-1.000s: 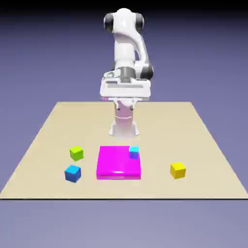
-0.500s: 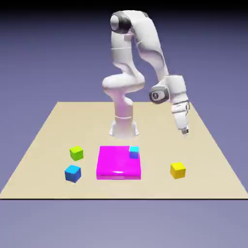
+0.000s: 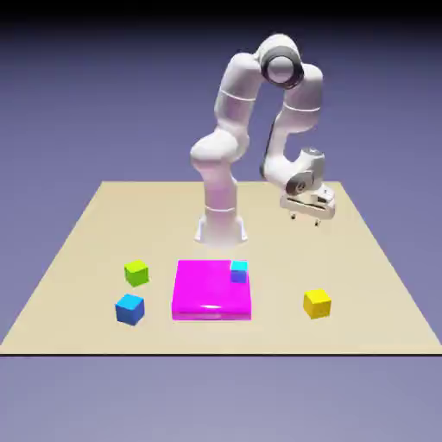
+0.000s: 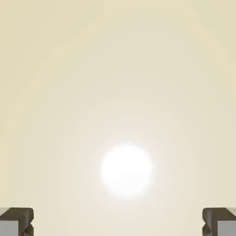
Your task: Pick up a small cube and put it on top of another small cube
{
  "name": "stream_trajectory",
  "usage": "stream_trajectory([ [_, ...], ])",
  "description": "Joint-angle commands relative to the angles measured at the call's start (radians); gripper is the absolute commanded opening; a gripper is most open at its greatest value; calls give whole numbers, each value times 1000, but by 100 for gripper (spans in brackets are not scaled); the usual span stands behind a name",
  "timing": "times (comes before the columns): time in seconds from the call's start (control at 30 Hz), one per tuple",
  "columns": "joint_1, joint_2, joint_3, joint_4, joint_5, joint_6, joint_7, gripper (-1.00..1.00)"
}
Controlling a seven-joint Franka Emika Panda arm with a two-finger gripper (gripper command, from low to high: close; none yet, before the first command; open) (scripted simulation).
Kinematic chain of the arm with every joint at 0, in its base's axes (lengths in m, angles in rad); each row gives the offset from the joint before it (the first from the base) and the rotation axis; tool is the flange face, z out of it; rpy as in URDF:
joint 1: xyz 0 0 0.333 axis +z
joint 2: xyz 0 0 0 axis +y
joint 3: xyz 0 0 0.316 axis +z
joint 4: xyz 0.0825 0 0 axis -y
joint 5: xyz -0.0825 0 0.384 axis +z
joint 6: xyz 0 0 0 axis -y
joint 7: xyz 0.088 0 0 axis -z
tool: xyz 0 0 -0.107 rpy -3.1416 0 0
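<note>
Four small cubes sit on the counter [image 3: 86,242]: one yellow cube [image 3: 317,303], one lime-green cube [image 3: 136,273], one blue cube [image 3: 129,308] and one cyan cube [image 3: 238,271]. There is one flat magenta block [image 3: 207,291]. One white robot arm [image 3: 226,164] carries one hand [image 3: 308,217] with two fingertips [image 4: 16,221].

No readable text anywhere.
You're looking at plain rendered surfaces w/ no labels, brands, nos. or signs showing: nothing's appearing on the arm, the cubes, the magenta slab or the table in the exterior view, and the hand view is showing only bare beige tabletop w/ a bright glare spot.
</note>
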Motion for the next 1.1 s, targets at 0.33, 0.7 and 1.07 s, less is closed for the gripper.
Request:
stream_trajectory([
  [0.33,149,369,230,62,-234,-118,-268,0],
  [0.7,-213,584,404,267,-303,-501,-543,0],
  [1.07,-612,767,561,476,-348,-891,-801,0],
])
